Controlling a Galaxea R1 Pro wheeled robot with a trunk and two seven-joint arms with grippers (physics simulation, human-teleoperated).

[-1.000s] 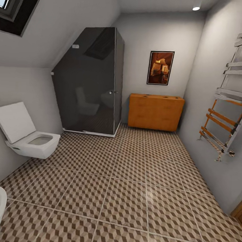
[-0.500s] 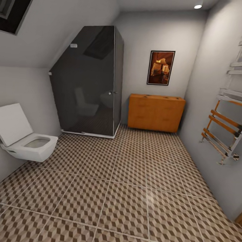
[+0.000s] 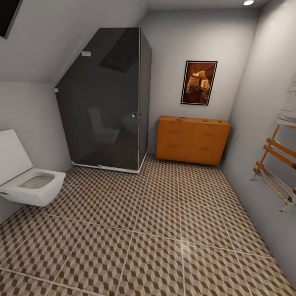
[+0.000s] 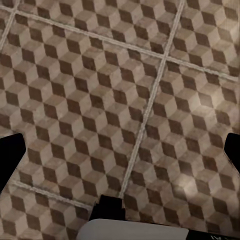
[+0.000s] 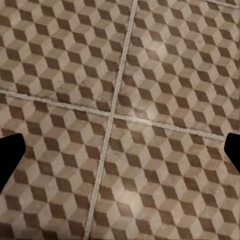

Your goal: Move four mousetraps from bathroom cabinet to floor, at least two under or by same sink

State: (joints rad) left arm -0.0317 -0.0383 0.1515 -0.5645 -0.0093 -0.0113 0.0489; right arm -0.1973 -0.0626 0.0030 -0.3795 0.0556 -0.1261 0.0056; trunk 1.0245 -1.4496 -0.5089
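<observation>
Both grippers wide open, empty, over bathroom floor.
Left gripper, right gripper; cabinet against far wall.

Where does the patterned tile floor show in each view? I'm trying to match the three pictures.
Head view: the bathroom floor covers the lower half, running up to the cabinet.
Left wrist view: the cube-pattern tiles lie beneath the open left hand.
Right wrist view: they lie beneath the open right hand.
Shared landmark: the pale grout lines.
</observation>
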